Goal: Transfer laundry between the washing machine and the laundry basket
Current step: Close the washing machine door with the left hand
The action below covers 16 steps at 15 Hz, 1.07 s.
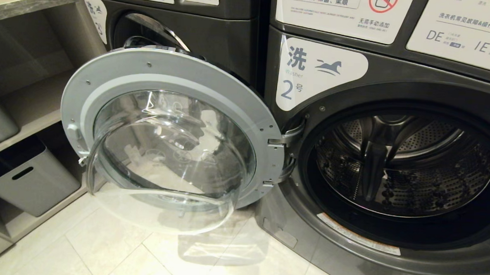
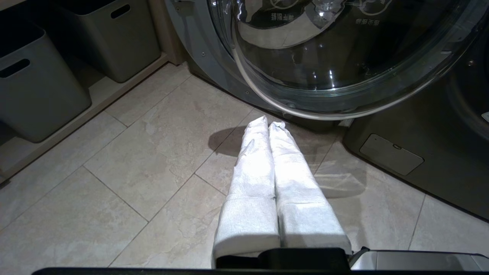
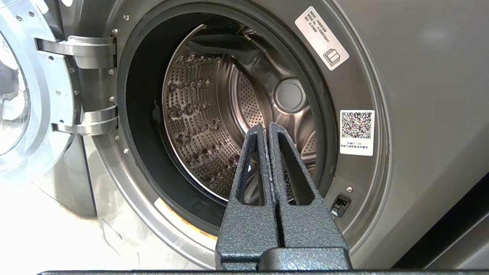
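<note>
Dark grey steel washing machine (image 1: pixel 392 168) stands with its round glass door (image 1: pixel 170 150) swung wide to the left, the drum (image 3: pixel 229 114) showing no laundry; right end effector (image 3: pixel 267 128) hangs before the opening, fingers pressed together, holding nothing; left end effector (image 2: pixel 268 124), white-wrapped, likewise closed and empty, points at the tiled floor (image 2: pixel 133 172) below the door; grey bins (image 1: pixel 28 177) sit on the shelf at left.

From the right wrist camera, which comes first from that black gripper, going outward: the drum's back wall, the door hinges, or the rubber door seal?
Right gripper, shut, points into the open washer.
1. Door seal: the ring at the opening, nearest.
2. Hinges: beside the opening; too close to the seal to call firmly.
3. Drum back wall: deep inside, farthest.
</note>
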### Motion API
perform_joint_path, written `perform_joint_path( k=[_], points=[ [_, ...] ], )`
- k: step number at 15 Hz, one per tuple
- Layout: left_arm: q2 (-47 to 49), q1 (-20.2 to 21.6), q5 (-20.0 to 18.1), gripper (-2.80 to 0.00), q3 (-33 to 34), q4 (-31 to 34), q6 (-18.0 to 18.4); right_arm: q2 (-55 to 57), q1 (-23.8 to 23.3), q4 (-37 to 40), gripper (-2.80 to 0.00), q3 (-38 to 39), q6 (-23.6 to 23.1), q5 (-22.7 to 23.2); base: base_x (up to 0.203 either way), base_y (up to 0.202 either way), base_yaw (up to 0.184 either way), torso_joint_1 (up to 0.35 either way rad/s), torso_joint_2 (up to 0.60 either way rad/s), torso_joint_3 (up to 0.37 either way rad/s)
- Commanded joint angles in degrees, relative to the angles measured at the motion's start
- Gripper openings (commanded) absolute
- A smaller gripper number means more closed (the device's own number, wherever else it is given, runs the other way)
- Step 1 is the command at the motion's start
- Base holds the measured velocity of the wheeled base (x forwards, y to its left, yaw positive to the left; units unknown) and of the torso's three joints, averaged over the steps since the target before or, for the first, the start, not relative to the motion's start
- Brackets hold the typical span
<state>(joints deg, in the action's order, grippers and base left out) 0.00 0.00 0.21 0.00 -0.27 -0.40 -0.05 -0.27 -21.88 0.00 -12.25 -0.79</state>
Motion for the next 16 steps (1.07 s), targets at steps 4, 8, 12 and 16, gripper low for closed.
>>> perform_joint_path(
  k=[4, 8, 12, 16],
  points=[
    [0.0, 0.0, 0.1, -2.8, 0.0, 0.0, -0.1, 0.0, 0.0, -0.1, -2.8, 2.3, -0.1, 0.0, 0.0, 0.0, 0.0, 0.0, 0.0, 0.0],
    [0.0, 0.0, 0.1, -2.8, 0.0, 0.0, -0.1, 0.1, 0.0, -0.2, -2.8, 2.3, -0.5, 0.0, 0.0, 0.0, 0.0, 0.0, 0.0, 0.0],
    [0.0, 0.0, 0.1, -2.8, 0.0, 0.0, -0.1, 0.0, 0.0, -0.1, -2.8, 2.3, -0.3, 0.1, 0.0, 0.0, 0.0, 0.0, 0.0, 0.0],
    [0.0, 0.0, 0.0, -2.8, 0.0, -0.1, 0.0, 0.0, 0.0, 0.0, -2.8, 2.3, -0.3, 0.1, 0.0, 0.0, 0.0, 0.0, 0.0, 0.0]
  ],
)
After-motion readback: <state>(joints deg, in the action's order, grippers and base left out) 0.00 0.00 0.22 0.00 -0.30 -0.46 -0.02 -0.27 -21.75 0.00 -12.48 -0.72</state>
